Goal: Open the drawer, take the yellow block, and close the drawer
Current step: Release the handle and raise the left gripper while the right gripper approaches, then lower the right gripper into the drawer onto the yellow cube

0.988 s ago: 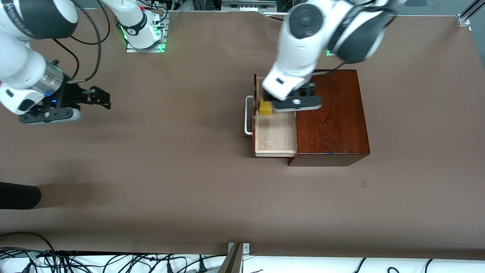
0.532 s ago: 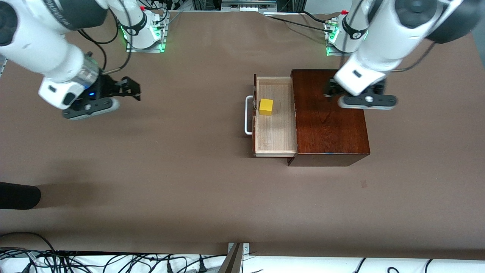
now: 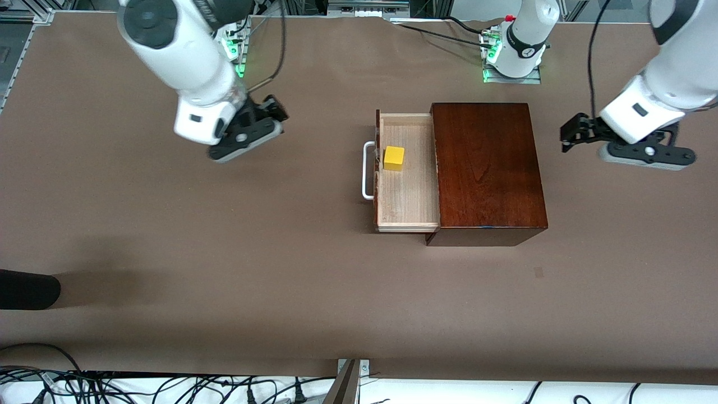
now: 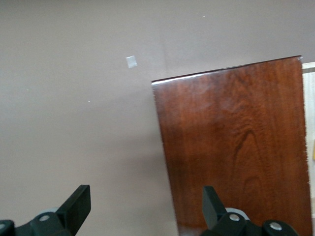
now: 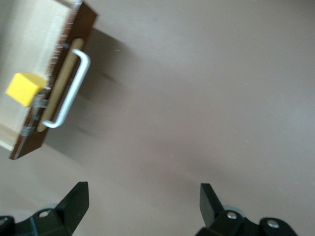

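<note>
The drawer [image 3: 408, 191] of the dark reddish-brown wooden box [image 3: 486, 168] stands open, its white loop handle [image 3: 367, 171] toward the right arm's end. The yellow block [image 3: 394, 158] sits on the pale drawer floor close to the front panel. My left gripper [image 3: 569, 134] is open and empty over the bare table, past the box at the left arm's end. My right gripper [image 3: 273, 112] is open and empty over the table in front of the drawer. The right wrist view shows its open gripper [image 5: 142, 199], the block [image 5: 22, 88] and the handle [image 5: 74, 88]. The left wrist view shows its gripper [image 4: 145, 204] and the box top [image 4: 236, 147].
A black object [image 3: 28, 289] lies at the table's edge toward the right arm's end, nearer the front camera. Cables [image 3: 84, 387] run along the front edge. The arm bases [image 3: 513, 56] stand along the top.
My left gripper has moved from over the drawer, across the box top, out to the left arm's end. My right gripper has moved toward the drawer. The block stays in the drawer.
</note>
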You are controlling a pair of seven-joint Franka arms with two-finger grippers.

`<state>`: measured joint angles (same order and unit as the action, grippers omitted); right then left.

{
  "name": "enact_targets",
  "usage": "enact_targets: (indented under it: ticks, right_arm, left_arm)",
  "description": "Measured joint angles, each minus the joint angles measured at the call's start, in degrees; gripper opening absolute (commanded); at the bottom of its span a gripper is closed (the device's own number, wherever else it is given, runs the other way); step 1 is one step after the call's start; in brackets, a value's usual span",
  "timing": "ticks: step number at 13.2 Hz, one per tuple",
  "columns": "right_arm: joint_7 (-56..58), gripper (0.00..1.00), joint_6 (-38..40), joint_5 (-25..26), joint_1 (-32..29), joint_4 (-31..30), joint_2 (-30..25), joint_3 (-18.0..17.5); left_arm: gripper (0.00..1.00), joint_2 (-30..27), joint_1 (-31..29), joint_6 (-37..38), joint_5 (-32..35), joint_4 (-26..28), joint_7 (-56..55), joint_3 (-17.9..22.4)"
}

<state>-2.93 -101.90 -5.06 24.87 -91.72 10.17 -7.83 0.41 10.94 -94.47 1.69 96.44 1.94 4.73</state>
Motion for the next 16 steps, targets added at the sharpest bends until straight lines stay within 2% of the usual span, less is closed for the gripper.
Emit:
enact_targets:
  ticks: [4, 16]
  right_arm:
    - [-1.9, 1.00, -0.5, 0.0, 5.9, 4.2, 3.9, 0.0]
    - [-2.8, 1.00, -17.5, 0.5, 20.8, 5.0, 14.5, 0.0]
  left_arm:
    - [1.00, -0.3, -0.9, 0.0, 0.0, 0.0, 1.4, 0.8]
    - [1.00, 0.3, -2.5, -0.5, -0.4, -2.3, 1.4, 0.7]
